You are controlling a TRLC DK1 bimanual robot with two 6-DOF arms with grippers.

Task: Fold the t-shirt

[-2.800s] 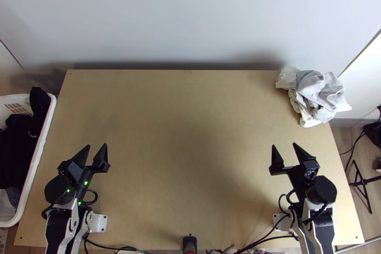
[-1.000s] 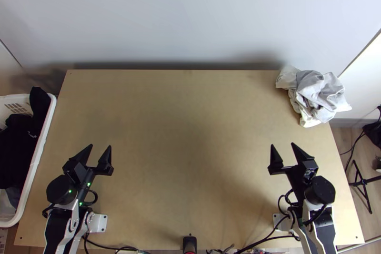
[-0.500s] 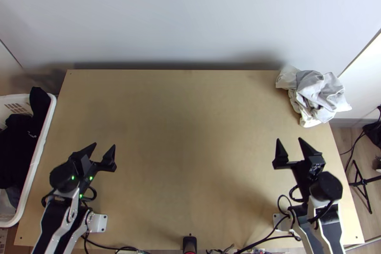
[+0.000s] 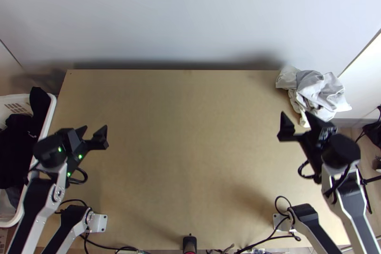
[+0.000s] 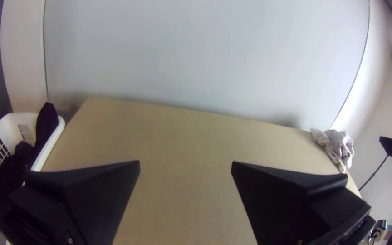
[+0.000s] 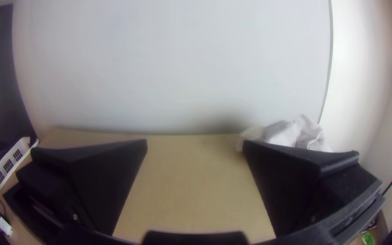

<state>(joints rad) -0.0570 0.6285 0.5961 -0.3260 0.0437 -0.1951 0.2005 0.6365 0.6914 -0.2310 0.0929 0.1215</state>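
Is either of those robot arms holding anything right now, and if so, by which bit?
Nothing is held: the left gripper and the right gripper are both open and empty.

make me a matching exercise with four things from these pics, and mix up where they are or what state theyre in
Column 1
1. pale cloth
2. white basket
3. dark fabric
4. right gripper

Column 2
A. inside a container
B. jaws apart, nothing between them
C. bunched at the far right corner of the table
D. alongside the table's left edge

Pairs: 1-C, 2-D, 3-A, 4-B
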